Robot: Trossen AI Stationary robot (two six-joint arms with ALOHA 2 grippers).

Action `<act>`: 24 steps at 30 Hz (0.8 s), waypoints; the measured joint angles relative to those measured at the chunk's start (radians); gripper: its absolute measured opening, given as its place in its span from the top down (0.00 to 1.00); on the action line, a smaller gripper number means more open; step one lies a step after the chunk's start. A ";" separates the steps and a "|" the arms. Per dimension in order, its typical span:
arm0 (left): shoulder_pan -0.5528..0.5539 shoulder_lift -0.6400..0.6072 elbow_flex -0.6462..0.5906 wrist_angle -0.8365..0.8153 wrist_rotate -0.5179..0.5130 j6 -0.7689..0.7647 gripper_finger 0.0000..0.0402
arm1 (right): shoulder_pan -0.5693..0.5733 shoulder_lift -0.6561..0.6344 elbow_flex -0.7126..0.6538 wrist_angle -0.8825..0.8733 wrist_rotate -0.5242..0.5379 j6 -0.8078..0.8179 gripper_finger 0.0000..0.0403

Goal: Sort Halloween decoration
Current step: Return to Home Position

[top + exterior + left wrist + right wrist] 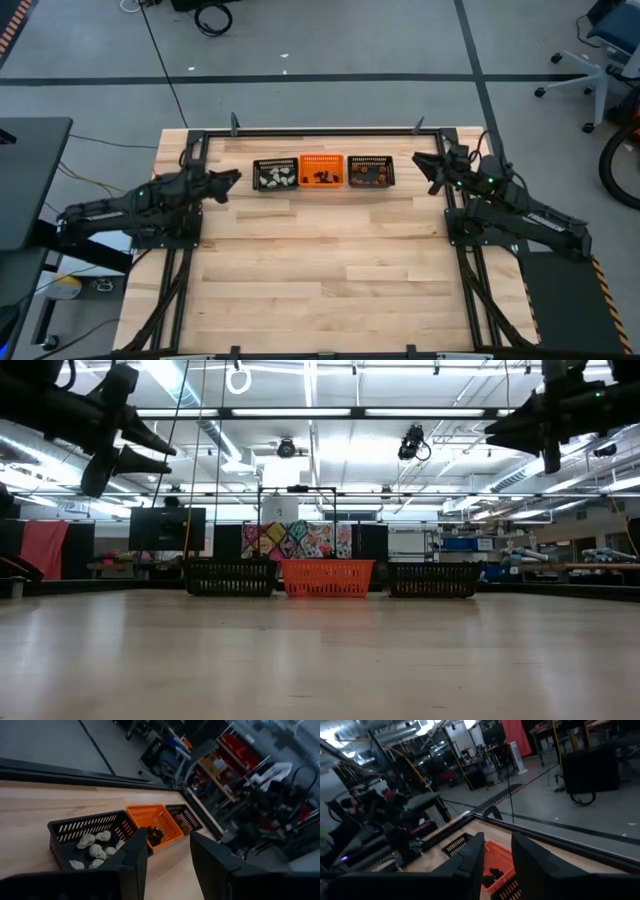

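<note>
**Item 1. Halloween decoration, sorted by colour into 3 mesh baskets.**
- The baskets stand touching in 1 row at the far edge of the table (320,275). The row's long axis runs left to right across the table.
- Left black basket (259,176): pale whitish trinkets (276,177), heaped loosely. The left wrist view shows them as rounded lumps with no clear long axis, facing mixed ways.
- Orange basket (322,160), middle: black trinkets (322,178), clustered toward its near side. They are too small to tell the heading of any 1 piece.
- Right black basket (388,173): orange trinkets (369,177), spread around the basket. Their orientation cannot be made out.
- No trinket shows on the bare wood.

**Item 2. Left gripper (232,180).**
- Position: just left of the row, pointing at the left black basket and raised well above the table top.
- Fingers: spread apart with nothing between them.
- Its arm stretches back toward the table's left edge.

**Item 3. Right gripper (428,170).**
- Position: just right of the row, pointing toward the right black basket and also held high.
- Fingers: parted and carrying nothing.
- Its arm folds back toward the right edge.

**Item 4. Surroundings.**
- A dark metal frame (320,131) borders the table.
- Beyond it lies a grey floor with an office chair (590,60) at the far right.
</note>
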 joint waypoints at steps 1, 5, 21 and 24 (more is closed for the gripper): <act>0.000 -0.020 -0.011 -0.002 -0.002 -0.010 0.69 | 0.000 -0.015 -0.005 -0.003 0.000 0.006 0.75; -0.003 -0.086 -0.051 -0.002 -0.004 -0.063 0.69 | 0.000 -0.077 -0.033 -0.008 0.000 0.057 0.75; -0.014 -0.205 -0.111 0.009 0.047 0.012 0.69 | 0.002 -0.169 -0.114 -0.104 0.007 0.232 0.75; -0.023 -0.202 -0.106 0.009 0.128 0.044 0.69 | 0.002 -0.169 -0.101 -0.112 0.059 0.262 0.75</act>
